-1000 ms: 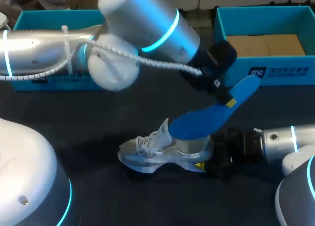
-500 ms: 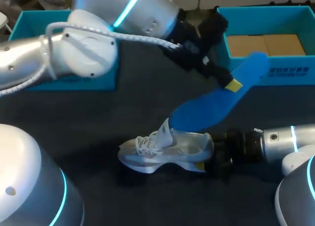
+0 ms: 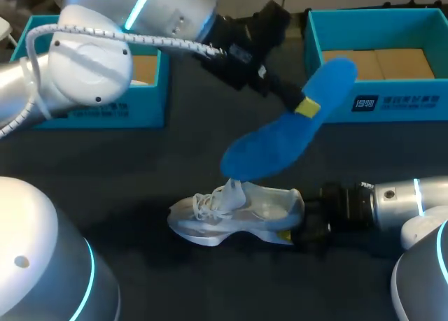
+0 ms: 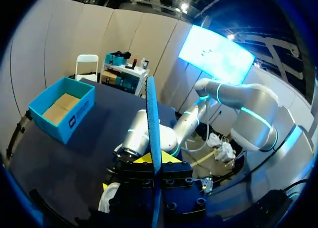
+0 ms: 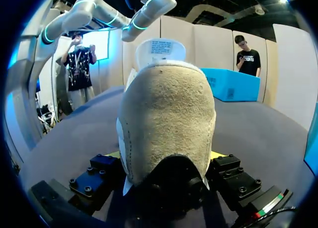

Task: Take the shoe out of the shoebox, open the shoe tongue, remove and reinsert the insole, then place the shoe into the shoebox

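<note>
The left gripper (image 3: 302,105), pinching the blue insole (image 3: 276,143), should aim its toe into the sneaker (image 3: 234,216) the right gripper (image 3: 294,226) clamps.

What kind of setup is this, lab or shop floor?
Probably a robot manipulation test bench, not a shop: a dark table with two open teal cardboard boxes, the left gripper holding a blue foam insole, the right gripper clamping the heel of a white sneaker.
</note>
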You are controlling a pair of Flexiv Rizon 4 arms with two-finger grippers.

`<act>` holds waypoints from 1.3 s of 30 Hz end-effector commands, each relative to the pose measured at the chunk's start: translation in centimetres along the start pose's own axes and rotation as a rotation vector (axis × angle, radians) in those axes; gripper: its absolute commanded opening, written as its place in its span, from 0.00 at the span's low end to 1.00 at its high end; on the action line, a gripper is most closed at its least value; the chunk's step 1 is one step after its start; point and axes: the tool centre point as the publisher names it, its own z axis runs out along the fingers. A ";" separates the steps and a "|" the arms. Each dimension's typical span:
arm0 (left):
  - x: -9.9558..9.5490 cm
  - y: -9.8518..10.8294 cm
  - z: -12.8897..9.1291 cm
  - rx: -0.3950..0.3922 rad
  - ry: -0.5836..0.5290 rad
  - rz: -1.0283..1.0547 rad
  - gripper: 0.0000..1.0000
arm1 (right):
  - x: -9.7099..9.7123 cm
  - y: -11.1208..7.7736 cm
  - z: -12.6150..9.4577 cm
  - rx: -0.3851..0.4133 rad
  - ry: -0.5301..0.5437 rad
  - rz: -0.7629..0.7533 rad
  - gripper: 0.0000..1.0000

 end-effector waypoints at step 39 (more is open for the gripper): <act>9.6 -4.5 -13.8 0.508 0.091 0.085 0.00 | 0.1 0.0 0.1 0.004 0.000 0.000 0.00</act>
